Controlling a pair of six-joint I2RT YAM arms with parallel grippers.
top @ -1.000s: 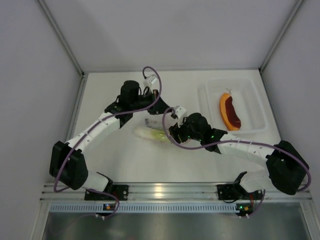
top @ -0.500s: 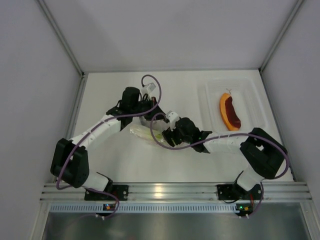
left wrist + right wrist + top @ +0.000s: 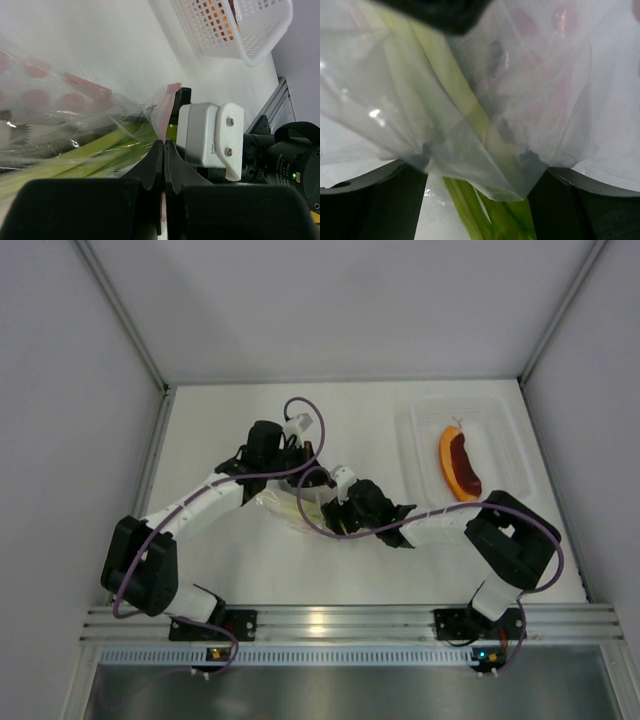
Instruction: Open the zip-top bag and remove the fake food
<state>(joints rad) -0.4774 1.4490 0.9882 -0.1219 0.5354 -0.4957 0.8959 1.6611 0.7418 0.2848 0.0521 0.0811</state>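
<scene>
The zip-top bag (image 3: 60,100) is clear plastic with pink dots. My left gripper (image 3: 164,142) is shut on its pink zip strip (image 3: 167,107). Inside lie a green leek-like stalk (image 3: 85,155) and a silver-grey fish (image 3: 40,145). My right gripper (image 3: 477,170) is open and wide, its fingers (image 3: 385,200) on either side of the bag's crumpled mouth (image 3: 485,155), where the stalk (image 3: 470,210) pokes out. From above, both grippers meet at the bag (image 3: 283,508) in mid-table. An orange and dark red slice (image 3: 460,462) lies in the tray.
The rigid clear tray (image 3: 505,440) stands at the back right; in the left wrist view it shows as a white lattice basket (image 3: 250,30). Grey walls close in the table on three sides. The arms' bases sit on the rail at the near edge.
My right arm has moved lower at the bag and its jaws have spread wider around the bag's mouth. My left gripper, still shut on the strip, has shifted slightly nearer.
</scene>
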